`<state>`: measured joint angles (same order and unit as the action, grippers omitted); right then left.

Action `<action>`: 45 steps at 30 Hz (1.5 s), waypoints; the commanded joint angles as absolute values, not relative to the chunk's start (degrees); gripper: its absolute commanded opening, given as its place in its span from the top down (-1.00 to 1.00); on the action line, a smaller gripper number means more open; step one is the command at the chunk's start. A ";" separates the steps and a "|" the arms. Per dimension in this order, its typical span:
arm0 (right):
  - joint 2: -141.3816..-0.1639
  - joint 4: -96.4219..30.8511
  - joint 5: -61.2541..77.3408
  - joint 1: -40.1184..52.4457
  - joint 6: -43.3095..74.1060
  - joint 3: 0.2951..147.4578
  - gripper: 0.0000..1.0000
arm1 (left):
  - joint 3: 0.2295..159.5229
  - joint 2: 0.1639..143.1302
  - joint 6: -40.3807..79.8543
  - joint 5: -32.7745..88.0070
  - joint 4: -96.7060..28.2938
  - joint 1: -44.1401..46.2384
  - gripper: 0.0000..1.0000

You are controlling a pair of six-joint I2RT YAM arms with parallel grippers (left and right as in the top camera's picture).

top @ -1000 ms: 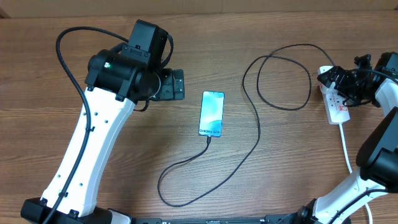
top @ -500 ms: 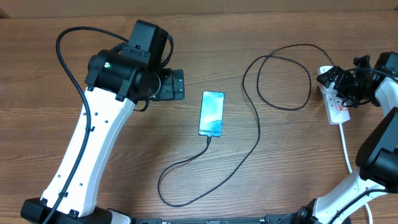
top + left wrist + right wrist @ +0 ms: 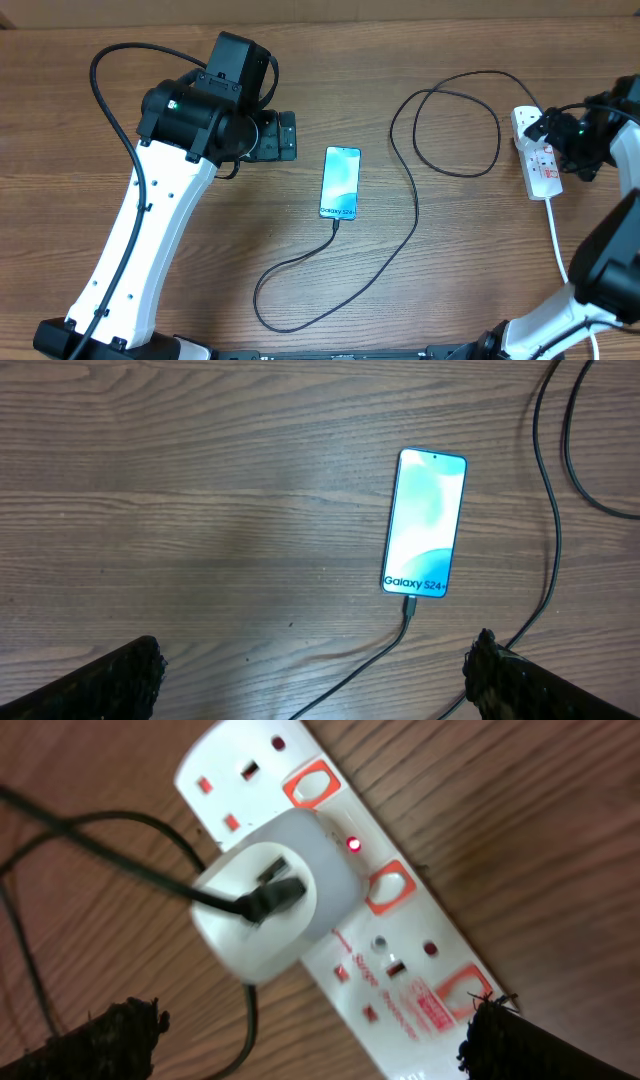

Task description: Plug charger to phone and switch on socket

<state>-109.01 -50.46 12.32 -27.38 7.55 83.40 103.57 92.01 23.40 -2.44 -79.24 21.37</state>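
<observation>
I find the left gripper (image 3: pixel 318 678) spread wide and empty, the Galaxy phone (image 3: pixel 425 525) at its 1 o'clock. The right gripper (image 3: pixel 315 1032) is equally wide over the power strip (image 3: pixel 420 970), apparently not touching it; the strip's red lamp (image 3: pixel 353 843) is lit.

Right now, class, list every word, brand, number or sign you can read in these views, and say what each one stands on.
"Galaxy S24+": on the lit screen of the phone, left wrist view.
Small red print on the socket: too blurred to read.
</observation>
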 commanded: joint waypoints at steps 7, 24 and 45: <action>-96.27 -55.68 9.85 -27.42 12.38 85.32 -0.99 | 104.09 92.27 22.70 -3.40 -79.09 21.41 -0.99; -78.17 -66.11 6.74 -27.42 16.34 85.32 -0.99 | 104.09 92.25 22.70 -3.40 -79.07 21.41 -0.99; -76.69 -66.50 7.09 -27.44 16.32 85.30 -0.99 | 104.09 92.25 22.70 -3.40 -79.07 21.41 -0.99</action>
